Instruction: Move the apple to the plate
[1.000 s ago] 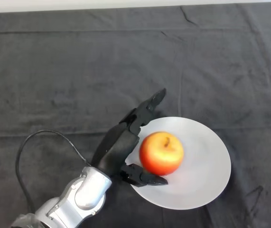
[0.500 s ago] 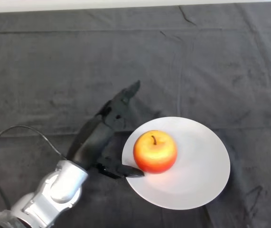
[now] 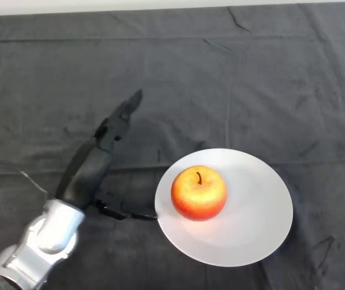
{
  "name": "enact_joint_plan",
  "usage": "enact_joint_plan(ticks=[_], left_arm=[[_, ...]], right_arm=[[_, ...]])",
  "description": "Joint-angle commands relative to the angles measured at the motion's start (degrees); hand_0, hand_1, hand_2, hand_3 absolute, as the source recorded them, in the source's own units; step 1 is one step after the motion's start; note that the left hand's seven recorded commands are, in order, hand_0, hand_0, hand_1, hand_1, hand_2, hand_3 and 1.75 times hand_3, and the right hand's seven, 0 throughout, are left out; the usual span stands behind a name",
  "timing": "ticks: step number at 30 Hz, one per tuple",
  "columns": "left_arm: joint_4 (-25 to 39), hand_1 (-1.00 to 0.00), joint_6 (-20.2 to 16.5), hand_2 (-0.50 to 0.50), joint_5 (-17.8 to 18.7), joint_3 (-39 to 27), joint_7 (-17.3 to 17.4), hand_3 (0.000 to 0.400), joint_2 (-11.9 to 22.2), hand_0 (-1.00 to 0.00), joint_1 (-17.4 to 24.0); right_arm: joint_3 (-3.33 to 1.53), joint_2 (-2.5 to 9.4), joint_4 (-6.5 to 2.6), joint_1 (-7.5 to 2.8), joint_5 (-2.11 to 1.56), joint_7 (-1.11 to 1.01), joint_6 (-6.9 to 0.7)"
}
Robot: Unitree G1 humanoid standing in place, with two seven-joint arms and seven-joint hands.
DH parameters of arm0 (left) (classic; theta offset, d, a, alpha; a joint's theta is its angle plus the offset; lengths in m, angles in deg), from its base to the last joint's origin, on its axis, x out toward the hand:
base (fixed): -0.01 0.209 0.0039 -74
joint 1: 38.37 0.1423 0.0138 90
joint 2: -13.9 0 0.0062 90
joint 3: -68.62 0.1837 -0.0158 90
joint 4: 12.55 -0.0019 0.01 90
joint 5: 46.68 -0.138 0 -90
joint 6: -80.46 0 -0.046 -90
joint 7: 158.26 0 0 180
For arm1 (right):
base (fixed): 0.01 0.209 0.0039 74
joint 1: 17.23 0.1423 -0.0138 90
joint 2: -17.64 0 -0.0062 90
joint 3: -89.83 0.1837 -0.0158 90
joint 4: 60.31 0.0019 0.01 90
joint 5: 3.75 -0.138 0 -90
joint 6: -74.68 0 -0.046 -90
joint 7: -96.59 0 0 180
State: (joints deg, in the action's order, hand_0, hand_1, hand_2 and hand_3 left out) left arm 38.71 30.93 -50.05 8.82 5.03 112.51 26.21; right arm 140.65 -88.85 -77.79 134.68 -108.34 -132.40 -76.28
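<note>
A red and yellow apple [image 3: 199, 192] stands upright on the left part of a round white plate [image 3: 254, 211] at the lower right of the dark cloth. My left hand [image 3: 90, 172] is to the left of the plate, apart from the apple. Its fingers [image 3: 121, 118] are straight and point up and away. Its thumb [image 3: 127, 213] reaches toward the plate's left rim. The hand is open and holds nothing.
The dark cloth [image 3: 232, 78] covers the whole table and has a few creases. The table's far edge [image 3: 160, 7] runs along the top of the view.
My left hand has drawn back to the left, away from the apple and off the plate. The apple shifted slightly left on the plate and now stands free.
</note>
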Motion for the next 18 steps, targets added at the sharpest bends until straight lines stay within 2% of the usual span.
enact_joint_plan(ticks=[1, 7, 18], left_arm=[[-3.04, 0.0, 1.35, 0.0, 1.44, -2.78, 0.99, 0.0, 3.86, 0.0, 2.31], [-6.51, 0.0, 3.95, 0.0, 5.06, -6.47, 2.7, 0.0, 5.42, 0.0, 2.48], [-12.13, 0.0, 7.85, 0.0, 13.97, -14.5, 6.83, 0.0, 7.6, 0.0, 3.25]], right_arm=[[0.34, -1.21, 0.43, 0.14, 0.0, 0.22, -0.24], [0.34, -1.21, 0.43, 0.14, 0.0, 0.22, -0.24], [0.34, -1.21, 0.42, 0.14, 0.0, 0.21, -0.25]])
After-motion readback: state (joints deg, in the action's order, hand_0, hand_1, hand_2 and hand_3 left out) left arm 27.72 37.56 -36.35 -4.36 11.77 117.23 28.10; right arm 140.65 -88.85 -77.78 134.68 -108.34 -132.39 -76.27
